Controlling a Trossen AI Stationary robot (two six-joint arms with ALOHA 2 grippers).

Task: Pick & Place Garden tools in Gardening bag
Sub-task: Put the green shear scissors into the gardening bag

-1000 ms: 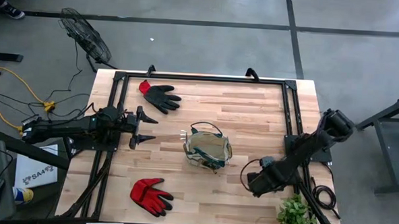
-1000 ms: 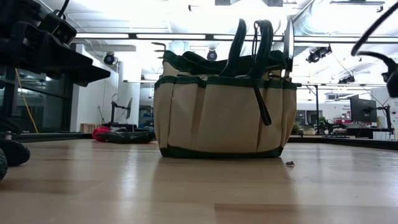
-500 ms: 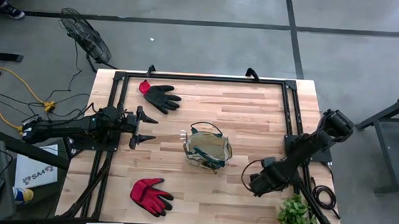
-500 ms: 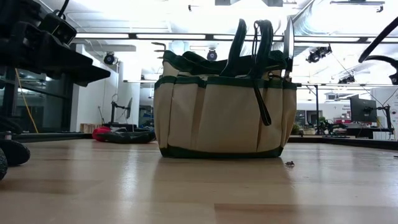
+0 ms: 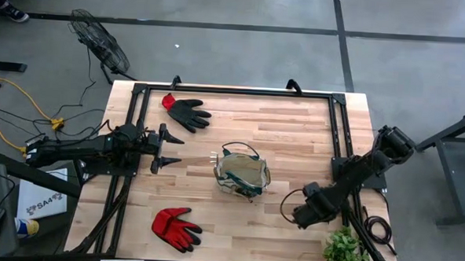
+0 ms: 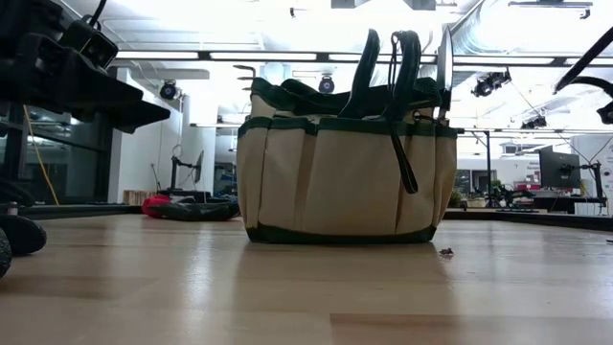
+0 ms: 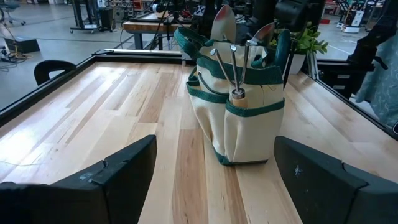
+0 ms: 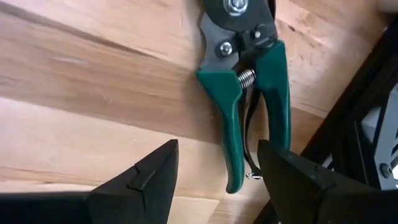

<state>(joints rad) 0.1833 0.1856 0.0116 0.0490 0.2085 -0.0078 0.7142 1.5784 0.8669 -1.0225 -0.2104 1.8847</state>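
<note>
The gardening bag (image 5: 242, 176) stands upright on its base at the table's middle. Two trowel blades (image 7: 224, 23) stick out of its top, and a fork (image 7: 236, 68) stands in an outer pocket. A green-handled pruner (image 8: 249, 93) lies flat on the wood near the right frame rail. My right gripper (image 8: 214, 168) hangs open above it, pointing down, its fingers on either side of the handle ends without touching. A black-and-red glove (image 5: 186, 111) lies at the far left and a red glove (image 5: 175, 227) at the near left. My left gripper (image 7: 214, 168) waits open at the left, level, facing the bag.
A leafy plant (image 5: 345, 249) stands at the near right corner, close to my right arm. A black frame rail (image 5: 338, 143) runs round the table top. Bare wood lies between the bag and the gloves.
My right gripper has rolled a little about its own pointing line and shifted slightly toward the table's right edge. It still points down.
</note>
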